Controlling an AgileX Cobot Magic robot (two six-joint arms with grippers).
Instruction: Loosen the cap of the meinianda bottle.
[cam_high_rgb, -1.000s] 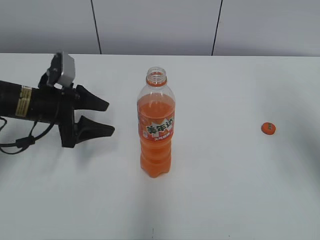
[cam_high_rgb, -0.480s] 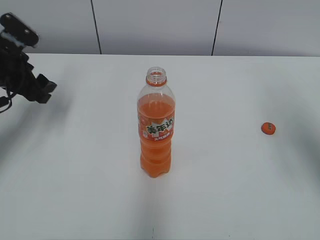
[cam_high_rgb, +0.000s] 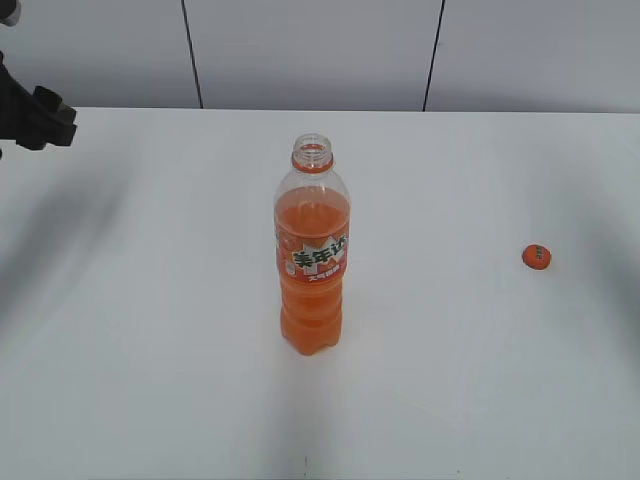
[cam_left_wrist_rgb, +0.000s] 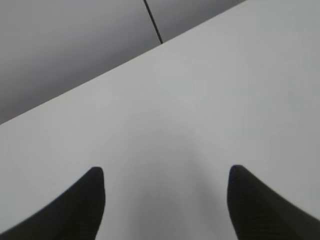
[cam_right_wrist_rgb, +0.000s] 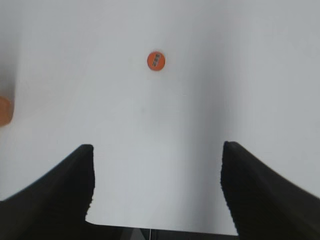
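Note:
The meinianda bottle stands upright mid-table, its neck bare and its mouth uncovered. Its orange cap lies flat on the table far to the right, also showing as the cap in the right wrist view. A sliver of the bottle shows at that view's left edge. My left gripper is open with only bare table between its fingers; a dark part of the left arm shows at the exterior view's far left edge. Wide open and empty, my right gripper sits well short of the cap.
The white table ends at a grey panelled wall behind. The table's near edge shows just under the right gripper.
The left arm has pulled back up and to the left, from beside the bottle to the frame's far edge. The bottle and cap have not moved.

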